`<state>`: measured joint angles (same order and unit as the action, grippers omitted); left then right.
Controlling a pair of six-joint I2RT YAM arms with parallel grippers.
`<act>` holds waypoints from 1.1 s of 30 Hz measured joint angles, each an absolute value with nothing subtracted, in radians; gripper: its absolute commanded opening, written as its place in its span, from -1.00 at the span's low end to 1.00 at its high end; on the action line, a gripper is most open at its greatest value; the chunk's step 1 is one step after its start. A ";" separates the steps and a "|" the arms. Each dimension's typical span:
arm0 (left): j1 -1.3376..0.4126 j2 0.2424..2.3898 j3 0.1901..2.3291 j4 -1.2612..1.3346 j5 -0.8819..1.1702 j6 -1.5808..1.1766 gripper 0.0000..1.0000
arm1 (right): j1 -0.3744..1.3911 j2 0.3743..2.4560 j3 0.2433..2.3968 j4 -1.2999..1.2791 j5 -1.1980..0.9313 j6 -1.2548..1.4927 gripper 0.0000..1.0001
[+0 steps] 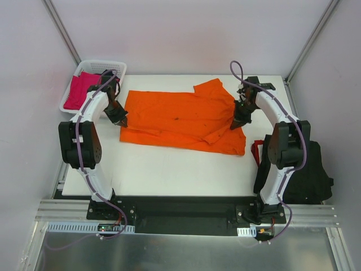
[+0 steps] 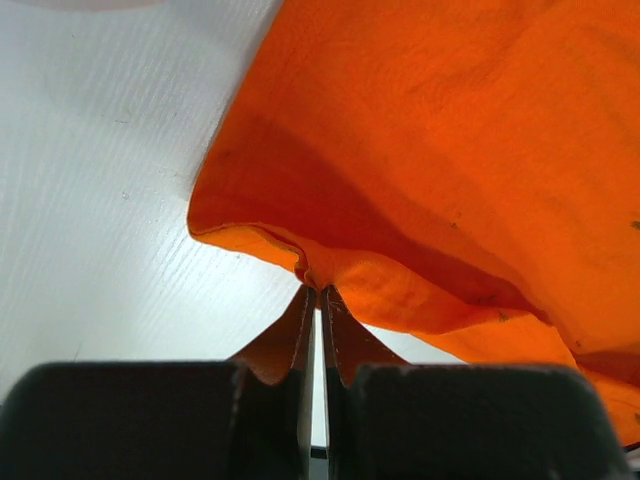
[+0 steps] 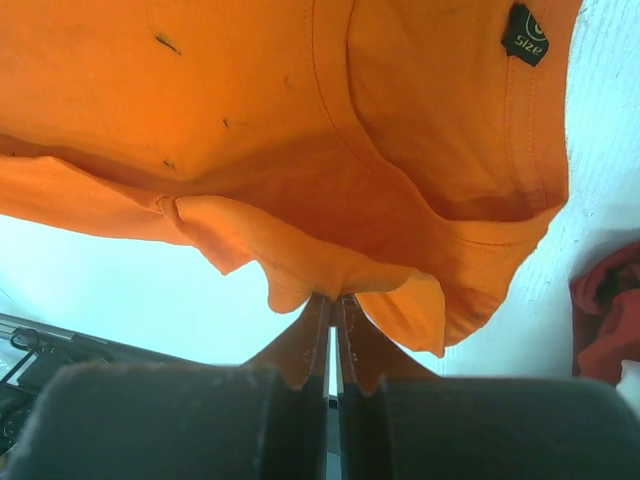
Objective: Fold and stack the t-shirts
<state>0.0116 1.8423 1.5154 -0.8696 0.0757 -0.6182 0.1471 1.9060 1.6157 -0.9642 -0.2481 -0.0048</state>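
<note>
Folding looks barely begun: your left tool [image 1: 123,121] and right tool [image 1: 233,125] each clamp an edge of the orange shirt [image 1: 180,121], spread on the desk [image 1: 169,169]; pink shirt [image 1: 79,90] in basket [image 1: 101,62], black ones [image 1: 310,169] heaped right.

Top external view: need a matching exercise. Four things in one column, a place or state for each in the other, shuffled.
Things
1. orange t-shirt
2. pink t-shirt
3. black t-shirts
4. left gripper

Place or state
A. heaped at the right edge of the table
B. shut on a cloth edge
C. spread across the middle of the table
D. inside the white basket

Pairs: 1-C, 2-D, 3-A, 4-B
</note>
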 measured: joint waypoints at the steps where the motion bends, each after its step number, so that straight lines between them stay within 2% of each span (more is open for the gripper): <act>1: 0.012 1.842 1.515 -0.869 0.073 -0.619 -1.00 | 0.147 1.911 1.620 -0.966 -0.248 -0.005 -0.98; 33: -0.020 1.882 1.524 -0.884 0.039 -0.640 -1.00 | 0.112 2.047 1.720 -0.976 -0.252 -0.004 -0.98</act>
<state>-0.0200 1.8824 1.5242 -0.8837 0.0395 -0.6395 0.1116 2.0472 1.7195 -0.9764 -0.2516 -0.0040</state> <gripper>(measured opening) 0.009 0.022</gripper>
